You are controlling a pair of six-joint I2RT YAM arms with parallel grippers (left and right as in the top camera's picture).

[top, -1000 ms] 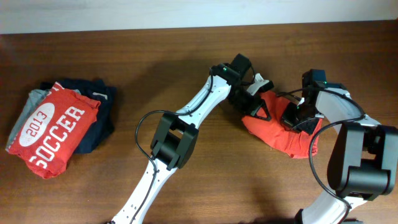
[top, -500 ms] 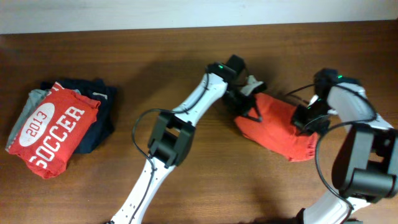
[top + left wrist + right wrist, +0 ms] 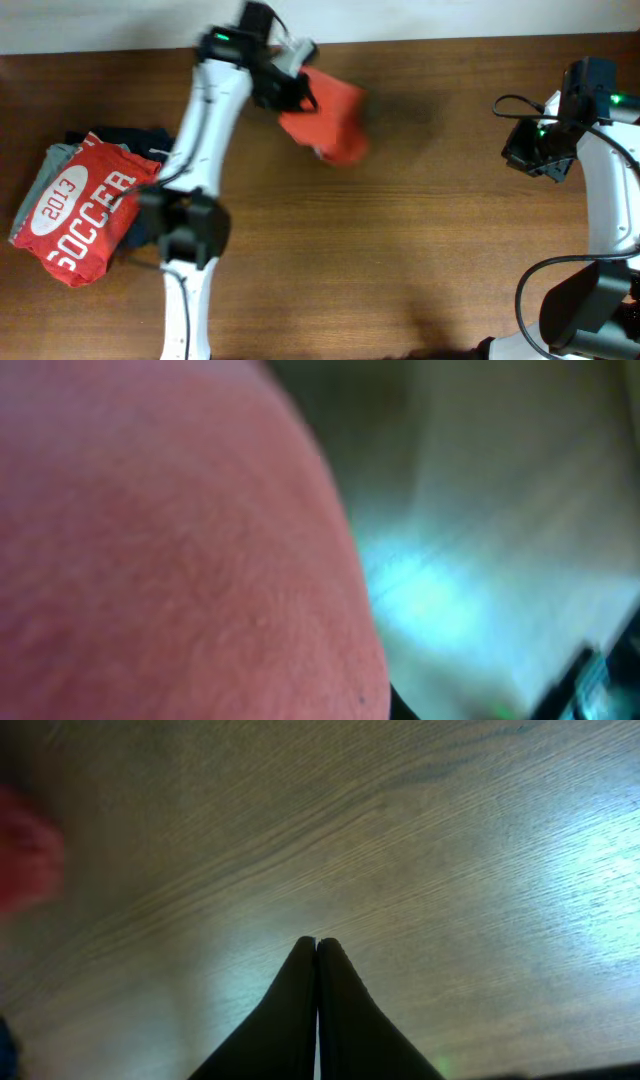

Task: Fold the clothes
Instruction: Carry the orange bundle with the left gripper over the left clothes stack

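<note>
Carry of folded T-shirt (image 3: 328, 118) toward the stack, by the look of it. Left gripper (image 3: 293, 92) pinched narrow on one edge of the orange-red bundle, cloth hanging just beside the fingers to their right, blurred, seemingly lifted off the table (image 3: 420, 260). In the left wrist view red fabric right against the lens over the left half, own fingers hidden. Long axis of the bundle slanting away from the gripper, toward the robot and rightward. Right gripper (image 3: 530, 158) fully closed, fingers (image 3: 295, 1010) pressed together on nothing, bare wood under them, well apart from the T-shirt. Key relation: red shirt printed "2013 SOCCER" (image 3: 85, 210), on top of a navy garment (image 3: 160, 150) and a grey garment (image 3: 35, 185), left of the left gripper and closer to the robot, still well apart; left arm plainly the nearer one. Versus a second back: bundle then on the table between both grippers over on the right; now swung far left with the left arm, right arm backed off to its own side.
</note>
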